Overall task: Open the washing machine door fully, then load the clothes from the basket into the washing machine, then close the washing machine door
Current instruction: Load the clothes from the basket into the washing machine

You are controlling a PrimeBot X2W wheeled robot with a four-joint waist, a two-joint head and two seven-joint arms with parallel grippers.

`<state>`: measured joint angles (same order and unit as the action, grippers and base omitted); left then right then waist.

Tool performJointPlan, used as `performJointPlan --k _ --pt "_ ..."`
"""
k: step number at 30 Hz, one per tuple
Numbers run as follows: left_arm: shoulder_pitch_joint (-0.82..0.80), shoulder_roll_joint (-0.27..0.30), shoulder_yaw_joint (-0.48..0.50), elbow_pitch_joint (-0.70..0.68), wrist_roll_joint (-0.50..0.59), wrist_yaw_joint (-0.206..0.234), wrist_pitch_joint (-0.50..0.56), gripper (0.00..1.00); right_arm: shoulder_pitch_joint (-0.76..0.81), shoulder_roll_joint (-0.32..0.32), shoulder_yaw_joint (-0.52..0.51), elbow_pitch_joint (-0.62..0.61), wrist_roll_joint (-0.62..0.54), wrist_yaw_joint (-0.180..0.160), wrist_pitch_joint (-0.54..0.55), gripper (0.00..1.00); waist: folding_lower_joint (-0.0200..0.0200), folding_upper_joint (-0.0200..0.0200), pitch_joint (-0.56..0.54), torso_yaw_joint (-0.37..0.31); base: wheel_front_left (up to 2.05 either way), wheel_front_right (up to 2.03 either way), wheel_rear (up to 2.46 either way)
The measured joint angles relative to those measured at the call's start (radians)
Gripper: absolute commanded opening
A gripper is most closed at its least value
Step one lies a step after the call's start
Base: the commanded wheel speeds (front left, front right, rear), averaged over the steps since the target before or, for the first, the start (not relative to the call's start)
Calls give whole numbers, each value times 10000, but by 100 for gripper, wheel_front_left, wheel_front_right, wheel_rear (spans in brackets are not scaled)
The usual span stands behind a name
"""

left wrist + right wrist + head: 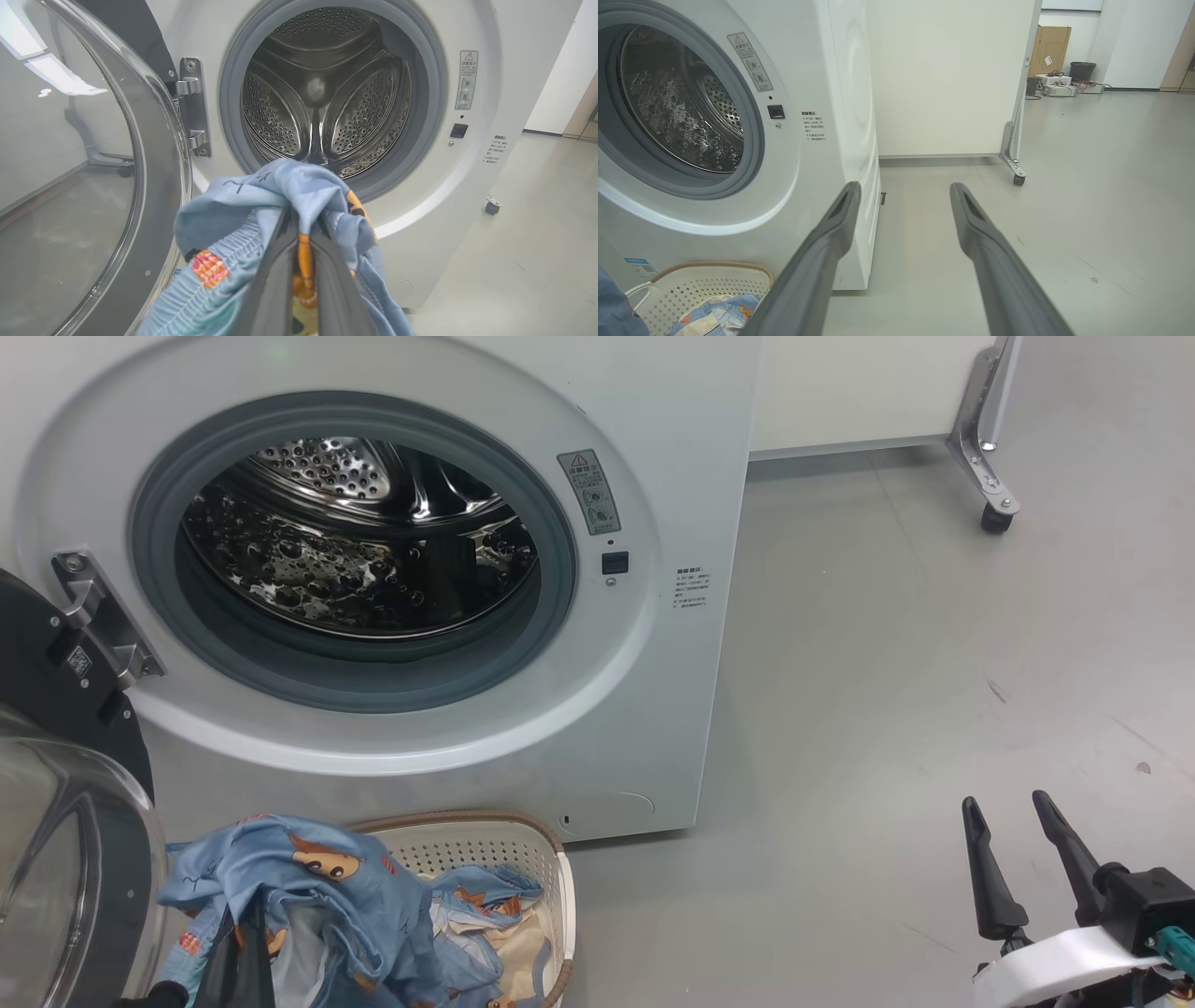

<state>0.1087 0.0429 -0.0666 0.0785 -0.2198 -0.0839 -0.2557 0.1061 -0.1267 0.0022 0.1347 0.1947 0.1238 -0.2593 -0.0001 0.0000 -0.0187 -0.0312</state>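
Note:
The white washing machine (653, 448) stands with its steel drum (355, 541) exposed. Its black door (65, 821) with the clear glass bowl hangs swung out at the left on a metal hinge (98, 616). Below the opening sits the cream basket (485, 845) with light blue clothes (485, 915) in it. My left gripper (303, 219) is shut on a bunch of light blue clothes (261, 196), lifted above the basket in front of the drum (322, 93). My right gripper (1008, 807) hangs open over the floor at the lower right, nothing between its fingers (831, 228).
A white partition on a castor foot (990, 485) stands behind and right of the machine. Grey floor (887, 709) stretches to the right. In the right wrist view a cardboard box (1048, 46) and a bin (1082, 70) stand far off by the wall.

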Motion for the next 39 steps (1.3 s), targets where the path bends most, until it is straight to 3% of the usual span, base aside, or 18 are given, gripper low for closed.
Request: performJointPlan --k 23,39 --pt "276 2 -163 -750 113 123 0 0 124 119 428 -347 35 0 0 100 0 0 493 -149 0 0 0" --pt "-2323 311 523 -510 140 169 0 0 -626 556 811 -579 299 0 0 100 0 0 1600 -1258 0 0 0"
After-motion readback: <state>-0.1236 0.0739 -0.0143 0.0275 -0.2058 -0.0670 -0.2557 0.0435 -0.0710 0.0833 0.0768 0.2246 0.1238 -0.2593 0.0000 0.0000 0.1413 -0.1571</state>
